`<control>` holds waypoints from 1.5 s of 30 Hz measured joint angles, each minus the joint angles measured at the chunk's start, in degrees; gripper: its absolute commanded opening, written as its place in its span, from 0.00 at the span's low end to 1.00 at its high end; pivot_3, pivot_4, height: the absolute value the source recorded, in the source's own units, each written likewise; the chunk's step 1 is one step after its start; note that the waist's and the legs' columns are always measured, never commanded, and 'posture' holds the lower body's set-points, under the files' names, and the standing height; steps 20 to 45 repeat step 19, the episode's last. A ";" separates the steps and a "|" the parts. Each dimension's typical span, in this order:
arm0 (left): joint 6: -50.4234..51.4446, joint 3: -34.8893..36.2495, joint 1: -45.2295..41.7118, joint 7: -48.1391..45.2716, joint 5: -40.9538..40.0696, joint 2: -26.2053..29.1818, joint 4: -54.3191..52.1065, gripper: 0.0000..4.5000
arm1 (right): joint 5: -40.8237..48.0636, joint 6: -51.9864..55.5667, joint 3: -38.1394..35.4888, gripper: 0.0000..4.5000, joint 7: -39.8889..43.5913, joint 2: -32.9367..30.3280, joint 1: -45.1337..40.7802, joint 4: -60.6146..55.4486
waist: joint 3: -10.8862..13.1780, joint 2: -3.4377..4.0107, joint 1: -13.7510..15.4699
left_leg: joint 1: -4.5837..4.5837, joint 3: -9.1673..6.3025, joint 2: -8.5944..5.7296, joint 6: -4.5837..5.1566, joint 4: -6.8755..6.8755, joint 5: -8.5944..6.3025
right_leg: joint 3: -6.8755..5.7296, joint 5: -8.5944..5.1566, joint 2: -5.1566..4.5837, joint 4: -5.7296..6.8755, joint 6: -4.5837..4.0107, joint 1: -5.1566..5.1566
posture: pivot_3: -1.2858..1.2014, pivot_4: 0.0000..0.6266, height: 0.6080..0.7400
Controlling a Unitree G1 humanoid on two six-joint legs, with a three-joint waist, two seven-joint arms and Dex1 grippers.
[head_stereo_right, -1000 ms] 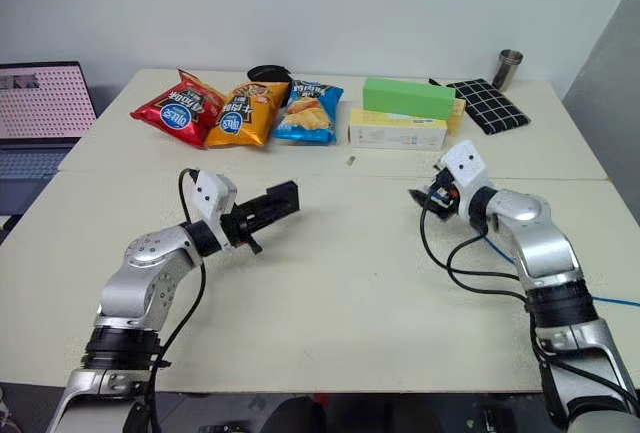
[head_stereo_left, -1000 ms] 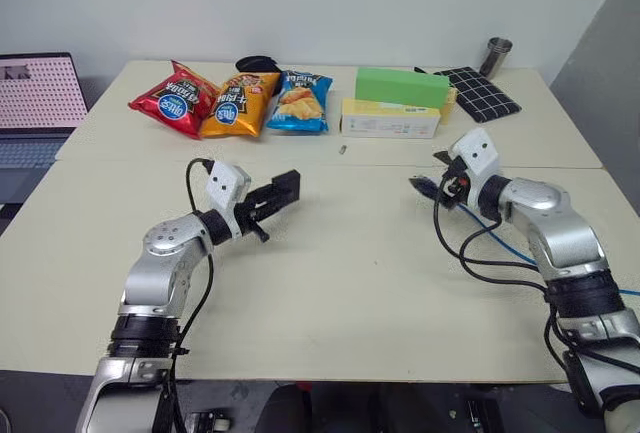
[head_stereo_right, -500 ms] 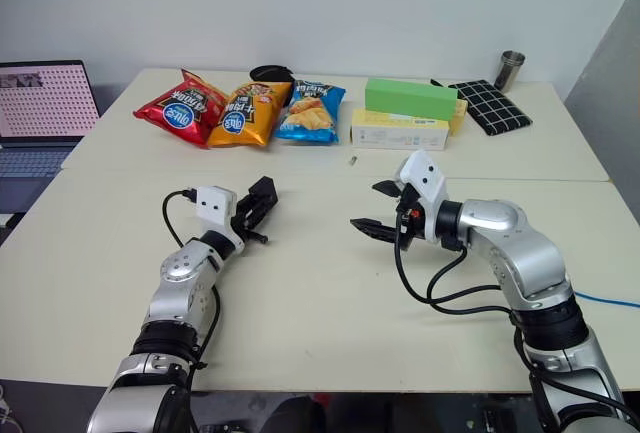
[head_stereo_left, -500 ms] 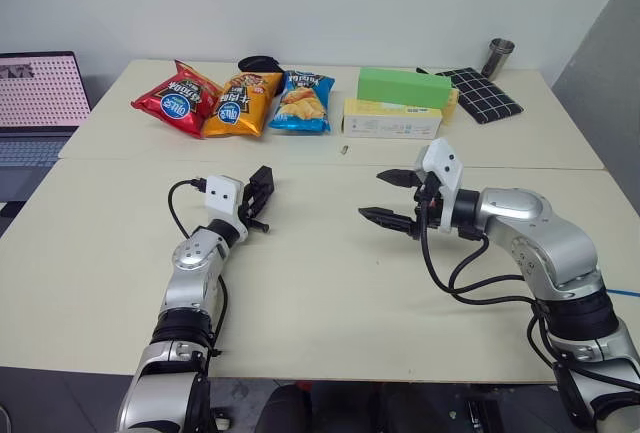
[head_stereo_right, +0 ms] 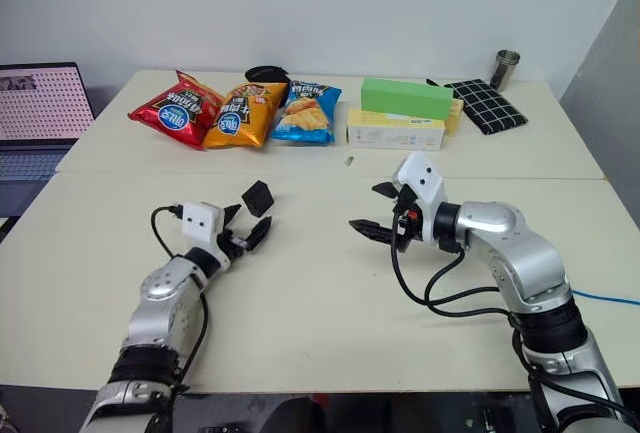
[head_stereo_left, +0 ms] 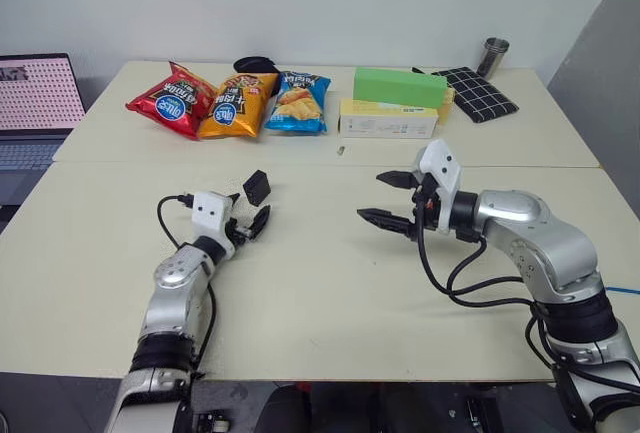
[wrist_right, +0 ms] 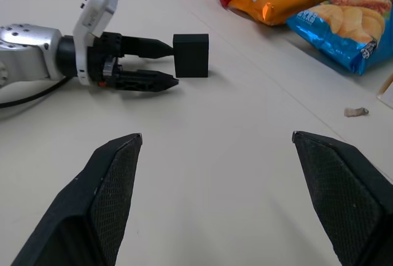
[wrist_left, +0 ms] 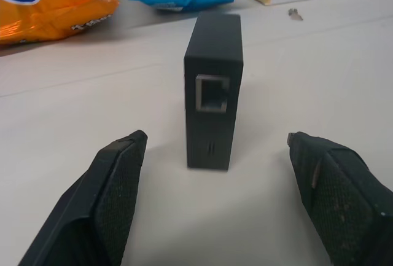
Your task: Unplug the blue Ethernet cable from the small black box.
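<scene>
On the near table, left of centre, the small black box (wrist_left: 212, 91) stands on edge, just beyond the left gripper (head_stereo_left: 256, 205). Its fingers (wrist_left: 113, 195) are spread wide to either side of the box, not touching it. The box's port faces the gripper and is empty, with no plug in it. The right gripper (head_stereo_left: 392, 199) hovers over mid-table, jaws wide apart, holding nothing. The blue Ethernet cable (head_stereo_left: 620, 292) shows as a thin bright line at the far right table edge, well apart from the box.

Judgement: the unplugging looks done. The box seems light, rigid and matte. Standing on a narrow edge, it should tip at a slight nudge. Best hold is across its two broad flat faces. The cable is limp, so take it at the plug body. Chip bags (head_stereo_left: 233, 104) lie far behind.
</scene>
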 measured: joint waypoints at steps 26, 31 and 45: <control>23.72 5.74 8.23 -16.92 -10.05 23.40 -29.48 0.85 | 2.91 0.52 -13.15 0.92 5.11 -14.44 12.34 -1.16 | 0.03 0.03 0.18 | 0.04 -0.03 -0.04 0.21 -0.04 -0.11 | 0.01 0.00 0.00 -0.09 0.00 0.10 | 0.52 0.24 1.00; 23.72 5.74 8.23 -16.92 -10.05 23.40 -29.48 0.85 | 2.91 0.52 -13.15 0.92 5.11 -14.44 12.34 -1.16 | 0.03 0.03 0.18 | 0.04 -0.03 -0.04 0.21 -0.04 -0.11 | 0.01 0.00 0.00 -0.09 0.00 0.10 | 0.52 0.24 1.00; 23.72 5.74 8.23 -16.92 -10.05 23.40 -29.48 0.85 | 2.91 0.52 -13.15 0.92 5.11 -14.44 12.34 -1.16 | 0.03 0.03 0.18 | 0.04 -0.03 -0.04 0.21 -0.04 -0.11 | 0.01 0.00 0.00 -0.09 0.00 0.10 | 0.52 0.24 1.00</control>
